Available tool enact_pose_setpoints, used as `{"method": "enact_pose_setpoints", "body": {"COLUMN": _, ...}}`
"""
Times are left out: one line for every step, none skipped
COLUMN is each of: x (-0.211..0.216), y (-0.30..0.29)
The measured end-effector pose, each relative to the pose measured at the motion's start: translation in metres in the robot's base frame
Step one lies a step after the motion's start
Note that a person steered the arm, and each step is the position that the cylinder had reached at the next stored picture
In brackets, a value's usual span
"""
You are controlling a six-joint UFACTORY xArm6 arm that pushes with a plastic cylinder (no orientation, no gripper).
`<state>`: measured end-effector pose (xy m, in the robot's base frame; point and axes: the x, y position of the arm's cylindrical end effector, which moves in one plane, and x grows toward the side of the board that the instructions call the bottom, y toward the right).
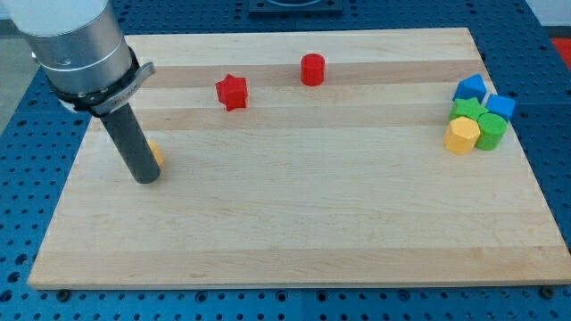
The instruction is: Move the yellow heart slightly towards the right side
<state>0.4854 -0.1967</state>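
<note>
My tip [145, 178] rests on the wooden board [294, 232] near its left edge. A yellow block [156, 153], the yellow heart by its colour, is mostly hidden behind the rod; only a small orange-yellow sliver shows on the rod's right side, just above the tip. Its shape cannot be made out. The tip seems to touch it or stand very close on its left and lower side.
A red star [231, 91] and a red cylinder [312, 69] lie near the view's top. At the right edge sits a cluster: a blue block [469, 88], another blue block [500, 107], a green block [465, 110], a green cylinder [491, 130], a yellow hexagon [461, 136].
</note>
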Motion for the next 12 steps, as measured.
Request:
{"method": "enact_pose_setpoints", "body": {"x": 0.000, "y": -0.005}}
{"method": "enact_pose_setpoints", "body": {"x": 0.000, "y": -0.010}}
{"method": "enact_pose_setpoints", "body": {"x": 0.000, "y": -0.016}}
{"method": "enact_pose_setpoints", "body": {"x": 0.000, "y": -0.023}}
{"method": "enact_pose_setpoints", "body": {"x": 0.000, "y": -0.030}}
{"method": "enact_pose_setpoints", "body": {"x": 0.000, "y": -0.037}}
{"method": "enact_pose_setpoints", "body": {"x": 0.000, "y": -0.044}}
{"method": "enact_pose_setpoints", "body": {"x": 0.000, "y": -0.051}}
{"method": "enact_pose_setpoints", "body": {"x": 0.000, "y": -0.059}}
{"method": "enact_pose_setpoints", "body": {"x": 0.000, "y": -0.065}}
{"method": "enact_pose_setpoints", "body": {"x": 0.000, "y": -0.070}}
{"method": "enact_pose_setpoints", "body": {"x": 0.000, "y": -0.074}}
